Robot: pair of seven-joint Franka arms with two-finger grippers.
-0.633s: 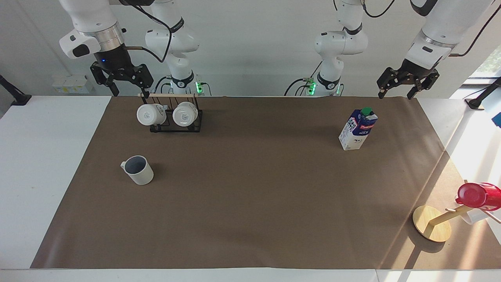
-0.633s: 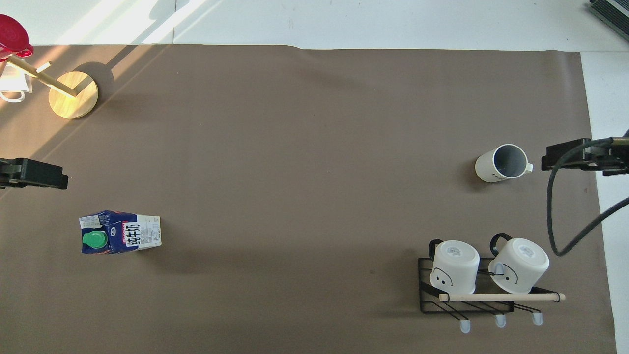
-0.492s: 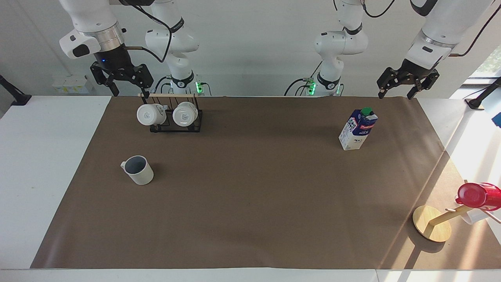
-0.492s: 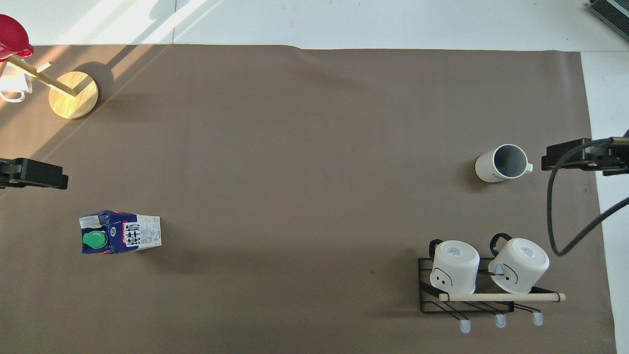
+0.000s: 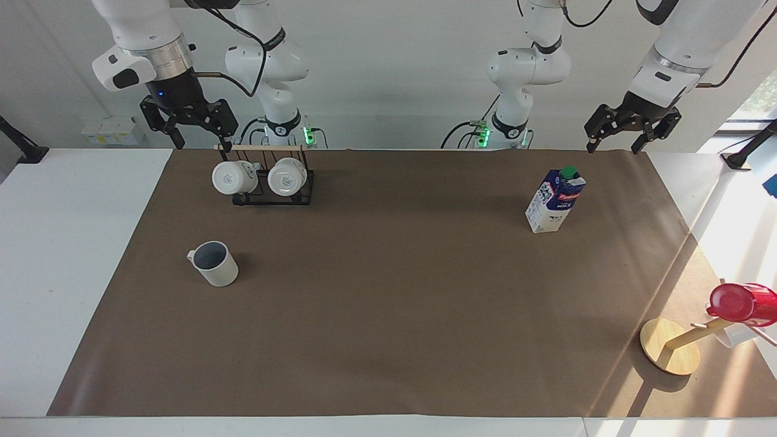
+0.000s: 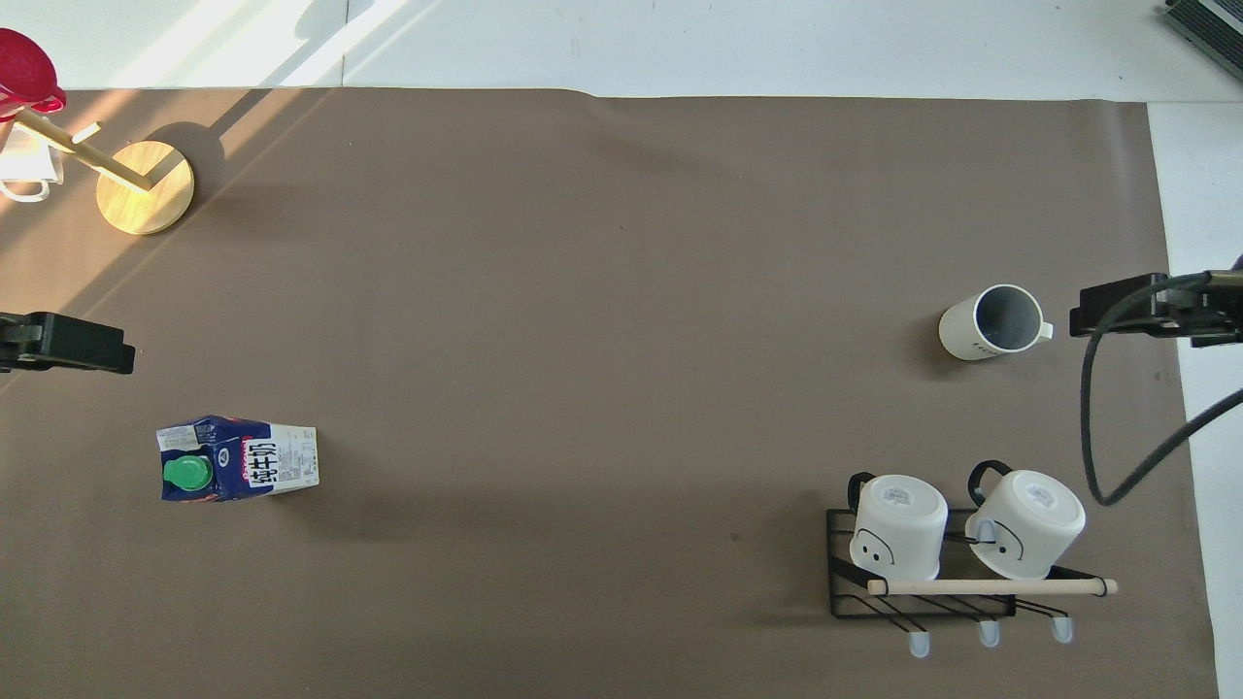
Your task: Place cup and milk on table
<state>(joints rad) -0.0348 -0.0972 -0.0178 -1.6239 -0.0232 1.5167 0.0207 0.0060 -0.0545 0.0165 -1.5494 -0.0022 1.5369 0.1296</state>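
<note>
1. At lower left of the facing frame, the cup stands upright on the table; the milk stands upright at right of centre, nearer the robots.
2. High in the frame's upper left, the right gripper hangs with fingers spread, holding nothing, above the mug rack; at upper right, the left gripper hangs likewise released over the sheet's edge.
3. Both items look placed; a careless descent could clip the rack's mugs or topple the tall carton.
4. Overhead, only dark gripper edges show, cropped by the frame; the red cup at upper left is partly cut off.
</note>
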